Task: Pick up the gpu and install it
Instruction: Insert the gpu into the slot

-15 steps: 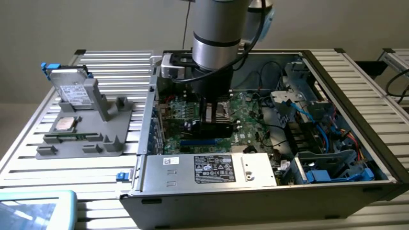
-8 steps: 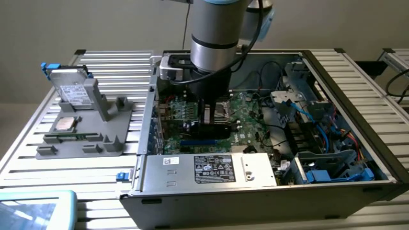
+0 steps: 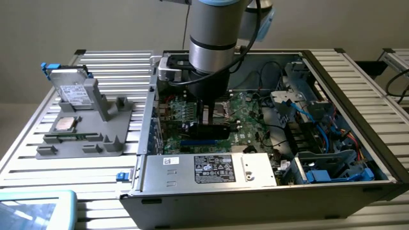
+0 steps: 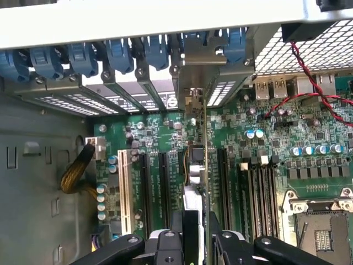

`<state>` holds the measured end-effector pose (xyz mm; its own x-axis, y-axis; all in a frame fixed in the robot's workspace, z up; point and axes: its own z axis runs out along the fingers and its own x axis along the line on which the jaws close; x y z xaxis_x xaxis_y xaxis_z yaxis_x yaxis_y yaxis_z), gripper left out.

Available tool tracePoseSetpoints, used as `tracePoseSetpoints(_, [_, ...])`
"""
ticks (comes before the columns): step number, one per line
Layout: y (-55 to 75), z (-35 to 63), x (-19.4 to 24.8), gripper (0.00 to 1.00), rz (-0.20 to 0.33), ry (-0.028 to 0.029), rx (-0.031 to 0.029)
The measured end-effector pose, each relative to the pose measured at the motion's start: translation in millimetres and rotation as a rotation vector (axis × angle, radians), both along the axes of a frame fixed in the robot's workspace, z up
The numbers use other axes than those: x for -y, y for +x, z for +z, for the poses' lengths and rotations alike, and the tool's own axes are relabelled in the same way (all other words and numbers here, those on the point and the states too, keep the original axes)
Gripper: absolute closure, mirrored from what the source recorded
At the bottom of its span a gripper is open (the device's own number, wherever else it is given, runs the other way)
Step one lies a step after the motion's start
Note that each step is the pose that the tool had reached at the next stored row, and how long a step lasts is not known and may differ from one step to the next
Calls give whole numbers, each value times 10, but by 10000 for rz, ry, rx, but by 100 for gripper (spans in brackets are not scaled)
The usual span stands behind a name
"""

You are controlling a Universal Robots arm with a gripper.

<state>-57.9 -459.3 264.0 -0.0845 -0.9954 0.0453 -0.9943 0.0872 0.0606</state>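
Note:
My gripper [image 3: 212, 125] reaches down inside the open computer case [image 3: 345, 86], just over the green motherboard [image 3: 246, 112]. It is shut on the gpu [image 4: 205, 165], a thin card seen edge-on between the two black fingers [image 4: 190, 232]. The card's metal bracket end [image 4: 193, 102] points toward the rear slot openings of the case. The gpu runs in line with the long black expansion slots [image 4: 163, 187], between two of them. Whether its lower edge sits in a slot or hangs above one I cannot tell. In the exterior view the gpu [image 3: 216, 129] shows as a dark block under the wrist.
A grey fixture [image 3: 83, 143] left of the case holds a silver drive [image 3: 72, 91] and a small square chip [image 3: 66, 123]. The silver power supply [image 3: 211, 167] lines the near case wall. Blue latches [image 4: 116, 52], a yellow cable bundle [image 4: 77, 171] and the processor socket [image 4: 322, 232] surround the slots.

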Motion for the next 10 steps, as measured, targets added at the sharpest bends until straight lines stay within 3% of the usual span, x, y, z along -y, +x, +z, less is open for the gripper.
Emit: tracePoseSetpoints(10, [-20, -17, -49, 73, 5, -1, -1])
